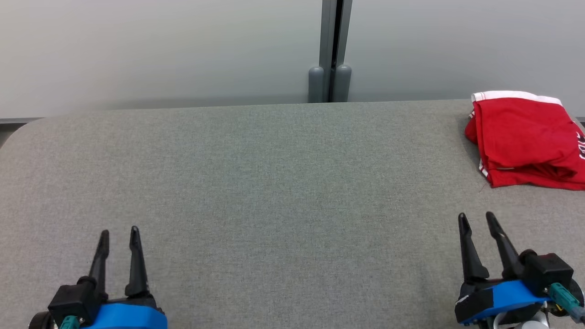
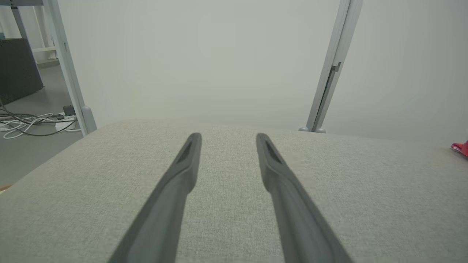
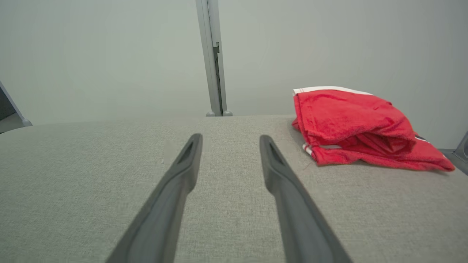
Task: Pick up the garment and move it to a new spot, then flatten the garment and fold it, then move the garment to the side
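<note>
A red garment [image 1: 525, 137] with white trim lies folded in a loose stack at the far right of the grey table [image 1: 274, 183], running past the head view's right edge. The right wrist view has the garment [image 3: 351, 124] ahead and to the right of my fingers; a sliver of the garment [image 2: 461, 147] reaches the right edge of the left wrist view. My right gripper [image 1: 477, 217] hovers open near the front right, short of the garment, with nothing between its fingers. My left gripper [image 1: 119, 233] is open and empty at the front left.
A pale partition wall with a grey post [image 1: 331, 50] runs behind the table. Off the table's left end, cables and a power strip [image 2: 36, 122] lie on the floor beside a dark cabinet [image 2: 18, 69].
</note>
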### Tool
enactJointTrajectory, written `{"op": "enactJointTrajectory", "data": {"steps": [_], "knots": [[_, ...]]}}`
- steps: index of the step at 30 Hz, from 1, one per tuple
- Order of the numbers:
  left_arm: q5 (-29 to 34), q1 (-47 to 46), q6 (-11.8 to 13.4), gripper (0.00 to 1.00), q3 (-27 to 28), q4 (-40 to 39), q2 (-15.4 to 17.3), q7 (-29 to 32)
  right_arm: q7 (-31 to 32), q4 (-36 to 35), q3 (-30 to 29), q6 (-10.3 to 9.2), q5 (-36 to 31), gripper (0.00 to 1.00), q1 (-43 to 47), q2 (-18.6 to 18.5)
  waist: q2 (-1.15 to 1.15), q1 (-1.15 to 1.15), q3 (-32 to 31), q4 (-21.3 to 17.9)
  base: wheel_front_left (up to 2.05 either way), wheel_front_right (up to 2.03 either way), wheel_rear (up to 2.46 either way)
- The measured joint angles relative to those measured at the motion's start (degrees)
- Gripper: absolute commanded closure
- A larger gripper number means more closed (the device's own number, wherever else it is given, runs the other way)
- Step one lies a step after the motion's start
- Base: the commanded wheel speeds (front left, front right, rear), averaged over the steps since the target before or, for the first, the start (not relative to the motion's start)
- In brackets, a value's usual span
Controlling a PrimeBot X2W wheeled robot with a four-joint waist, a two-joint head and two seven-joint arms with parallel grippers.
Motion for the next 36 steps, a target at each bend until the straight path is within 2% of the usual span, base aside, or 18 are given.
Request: {"op": "enactJointTrajectory", "data": {"steps": [5,20,36], "knots": [[-0.7,1.0,0.0,1.00,0.1,2.6,-0.5,0.6,0.6,2.4,0.0,0.00,0.4,1.00,0.3,0.3,0.00,0.00,0.0,0.0,0.00,0.00,0.00],[-17.1,0.7,0.0,1.00,0.1,2.7,-0.6,4.7,4.7,2.4,-0.5,0.00,16.9,1.00,0.3,0.4,0.00,0.00,-0.5,-0.1,0.00,0.00,0.00],[-32.0,-0.5,0.0,1.00,0.1,2.6,-0.6,8.4,8.3,1.6,-0.9,-0.01,31.9,1.00,0.2,0.4,0.00,0.00,-1.0,-0.1,0.00,0.00,0.00]]}}
